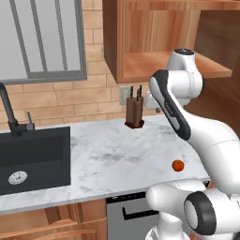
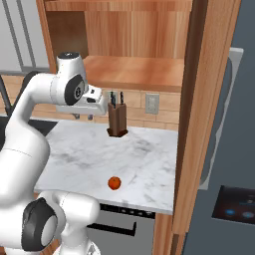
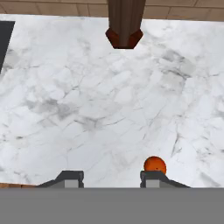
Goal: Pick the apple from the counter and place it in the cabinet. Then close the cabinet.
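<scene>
Looking down the hand view, we see the gripper (image 3: 111, 177) with its two dark fingertips (image 3: 70, 177) spread wide at the bottom of the frame, nothing between them. The apple (image 3: 155, 165) sits low and right of centre, just above the right fingertip, so it lies off the gap between the fingers, toward the right of that frame. That offset is what the coming move turns on: we judge the hand must shift toward the apple's side until the fruit falls between the fingers, then descend. Being round, the apple has no long axis to line up with.

In the left base view the apple (image 1: 177, 165) rests on the counter (image 1: 103, 154) near its front edge, at the lower right of the frame, well apart from the knife block (image 1: 135, 112) standing by the brick wall. The hand seems to hang high above the slab, though the arm hides it there and we cannot be sure of its height. The cabinet (image 2: 134, 69) stands open at the top of the right base view, its shelf bare, a tall wooden panel at the right.
</scene>
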Tool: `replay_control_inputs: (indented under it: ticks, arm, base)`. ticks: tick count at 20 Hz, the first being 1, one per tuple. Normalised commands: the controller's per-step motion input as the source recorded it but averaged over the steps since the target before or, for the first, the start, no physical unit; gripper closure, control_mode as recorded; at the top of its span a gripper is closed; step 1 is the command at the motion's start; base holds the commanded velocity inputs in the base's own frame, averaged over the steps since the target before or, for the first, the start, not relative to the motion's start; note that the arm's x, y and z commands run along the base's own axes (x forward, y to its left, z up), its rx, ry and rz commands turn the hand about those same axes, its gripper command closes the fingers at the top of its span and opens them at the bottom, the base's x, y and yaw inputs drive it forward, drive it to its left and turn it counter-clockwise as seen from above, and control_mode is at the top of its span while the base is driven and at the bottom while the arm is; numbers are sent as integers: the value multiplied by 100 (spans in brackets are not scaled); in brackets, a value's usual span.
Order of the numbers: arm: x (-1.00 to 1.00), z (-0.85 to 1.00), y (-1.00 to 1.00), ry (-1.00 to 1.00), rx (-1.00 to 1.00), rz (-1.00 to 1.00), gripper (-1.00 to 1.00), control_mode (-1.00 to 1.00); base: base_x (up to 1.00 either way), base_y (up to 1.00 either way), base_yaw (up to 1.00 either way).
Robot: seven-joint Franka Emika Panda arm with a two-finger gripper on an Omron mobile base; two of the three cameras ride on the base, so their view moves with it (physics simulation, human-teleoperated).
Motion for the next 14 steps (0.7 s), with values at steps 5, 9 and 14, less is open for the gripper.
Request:
replay_control_inputs:
  ticks: [5,9,14]
  arm:
    - [-11,-28,-5,0,0,0,-100,-100]
    - [-56,-72,-35,-1,0,0,-100,-100]
    - [-41,-82,-37,1,0,0,-100,-100]
  base:
    - [0,0,0]
    - [0,0,0]
    - [0,0,0]
